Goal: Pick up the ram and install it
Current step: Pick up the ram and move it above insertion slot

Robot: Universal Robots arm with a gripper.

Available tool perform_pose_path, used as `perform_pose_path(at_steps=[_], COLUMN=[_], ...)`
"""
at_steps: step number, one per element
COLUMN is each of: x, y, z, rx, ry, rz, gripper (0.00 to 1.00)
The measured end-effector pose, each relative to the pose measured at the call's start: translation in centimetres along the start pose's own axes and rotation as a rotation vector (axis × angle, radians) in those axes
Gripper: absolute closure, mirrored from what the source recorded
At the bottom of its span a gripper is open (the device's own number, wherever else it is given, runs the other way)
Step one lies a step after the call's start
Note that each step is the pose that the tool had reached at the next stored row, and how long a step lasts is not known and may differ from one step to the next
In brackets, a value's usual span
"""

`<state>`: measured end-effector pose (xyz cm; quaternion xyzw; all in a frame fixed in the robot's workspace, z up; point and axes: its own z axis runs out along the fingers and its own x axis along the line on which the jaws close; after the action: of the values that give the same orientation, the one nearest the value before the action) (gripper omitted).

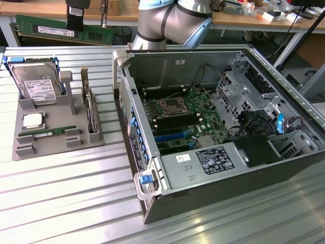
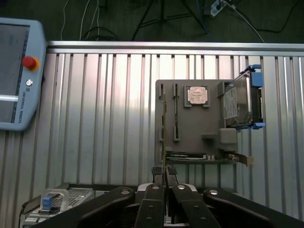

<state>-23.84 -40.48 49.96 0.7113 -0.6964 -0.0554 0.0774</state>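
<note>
Ram (image 1: 99, 34) hangs in the air beyond the tray (image 1: 56, 109), well apart from the open case (image 1: 152, 213). We see the gripper (image 1: 76, 26) pinched narrow on it near mid-length, with the stick lying roughly level. In the wrist view the fingers (image 2: 155, 183) stand almost together, with the board edge-on between them. We judge it light and stiff but thin and brittle, with chips and contacts that dislike squeezing. We think a hold near the middle by its upper edge suits it best, since smooth faces could let it pivot. A second stick (image 1: 48, 133) lies on the tray.
</note>
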Motion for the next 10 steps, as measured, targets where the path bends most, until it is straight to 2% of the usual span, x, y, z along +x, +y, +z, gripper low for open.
perform_pose_path(at_steps=[3, 7, 10], x=[0.0, 0.0, 0.0], y=[-0.42, -1.24, -1.58], z=[-0.05, -0.14, -0.17], rx=[-0.0037, -0.0116, -0.0148], ry=[0.0000, -0.0002, -0.0003], rz=[0.000, 0.000, -0.001], gripper=[0.87, 0.87, 0.87])
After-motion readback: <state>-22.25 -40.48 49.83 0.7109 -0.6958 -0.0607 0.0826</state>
